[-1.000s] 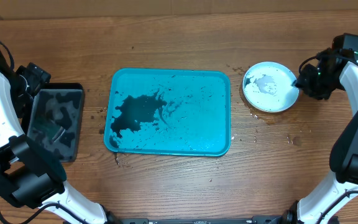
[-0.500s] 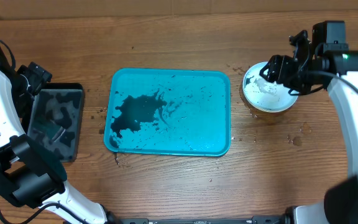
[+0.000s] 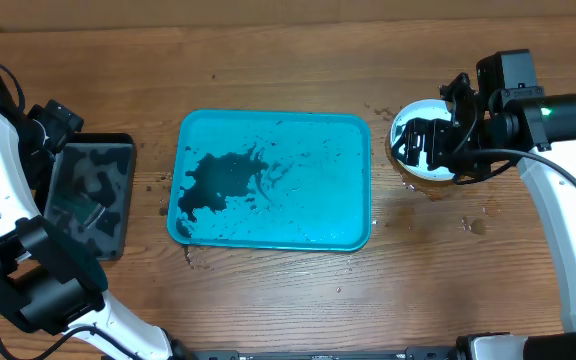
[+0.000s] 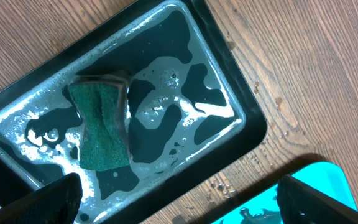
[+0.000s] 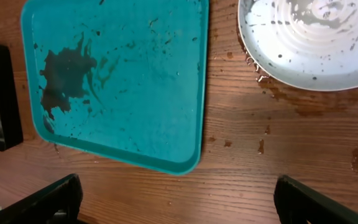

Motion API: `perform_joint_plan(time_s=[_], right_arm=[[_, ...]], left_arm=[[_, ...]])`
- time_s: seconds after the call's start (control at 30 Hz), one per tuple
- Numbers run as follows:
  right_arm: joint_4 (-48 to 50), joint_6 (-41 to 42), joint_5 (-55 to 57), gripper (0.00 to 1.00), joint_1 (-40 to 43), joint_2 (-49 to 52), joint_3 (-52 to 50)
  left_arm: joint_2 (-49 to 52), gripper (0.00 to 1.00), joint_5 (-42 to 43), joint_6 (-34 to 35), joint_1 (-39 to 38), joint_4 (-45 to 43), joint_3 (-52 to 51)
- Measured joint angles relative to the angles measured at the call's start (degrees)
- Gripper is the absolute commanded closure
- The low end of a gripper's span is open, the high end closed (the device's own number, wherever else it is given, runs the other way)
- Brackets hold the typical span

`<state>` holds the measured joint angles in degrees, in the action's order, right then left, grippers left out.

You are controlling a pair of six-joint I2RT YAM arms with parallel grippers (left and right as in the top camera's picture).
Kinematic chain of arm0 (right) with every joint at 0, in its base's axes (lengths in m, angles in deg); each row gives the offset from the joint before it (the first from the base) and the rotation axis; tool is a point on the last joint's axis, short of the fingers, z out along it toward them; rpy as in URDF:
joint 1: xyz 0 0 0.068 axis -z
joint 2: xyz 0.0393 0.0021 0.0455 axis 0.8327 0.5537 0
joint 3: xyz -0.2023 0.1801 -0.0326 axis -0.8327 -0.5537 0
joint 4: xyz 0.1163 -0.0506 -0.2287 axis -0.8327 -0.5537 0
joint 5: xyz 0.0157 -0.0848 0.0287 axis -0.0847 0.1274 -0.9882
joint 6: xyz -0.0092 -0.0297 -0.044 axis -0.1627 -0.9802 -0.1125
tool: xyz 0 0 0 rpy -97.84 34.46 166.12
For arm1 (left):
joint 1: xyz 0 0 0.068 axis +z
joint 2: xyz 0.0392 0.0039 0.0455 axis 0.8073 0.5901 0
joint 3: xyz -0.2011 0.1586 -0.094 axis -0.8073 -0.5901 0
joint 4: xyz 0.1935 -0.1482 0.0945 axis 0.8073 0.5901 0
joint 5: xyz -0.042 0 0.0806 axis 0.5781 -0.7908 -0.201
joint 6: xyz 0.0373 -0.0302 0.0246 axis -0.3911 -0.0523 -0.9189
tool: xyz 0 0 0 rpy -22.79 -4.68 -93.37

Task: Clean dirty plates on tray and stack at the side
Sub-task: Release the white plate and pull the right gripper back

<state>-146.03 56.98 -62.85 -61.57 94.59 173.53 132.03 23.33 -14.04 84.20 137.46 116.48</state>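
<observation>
A brown wooden bench seen from above, wet in patches. One white plate, flecked with black specks and grey smears, rests on the bench just beside the right short edge of the tray, not on it. Whether other plates lie beneath it cannot be told. One turquoise tray lies mid-bench, with one large black smear at its left end and fine specks across the rest. The right claw hangs over the plate, its two fingers spread wide with nothing between them. At the far left, one black tray of foamy water holds one green sponge. The left claw hovers above it, fingers wide apart and empty.
</observation>
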Motion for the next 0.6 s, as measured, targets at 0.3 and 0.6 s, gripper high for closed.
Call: perform_joint_plan(time_s=[0.3, 0.6], right_arm=[[-4.0, 0.0, 0.0, 0.00, 0.0, 0.0, 0.0], [-2.1, -0.2, 1.8, 0.00, 0.0, 0.0, 0.0]], left_arm=[[0.0, 0.00, 0.0, 0.0, 0.0, 0.0, 0.0], [0.0, 0.00, 0.0, 0.0, 0.0, 0.0, 0.0]])
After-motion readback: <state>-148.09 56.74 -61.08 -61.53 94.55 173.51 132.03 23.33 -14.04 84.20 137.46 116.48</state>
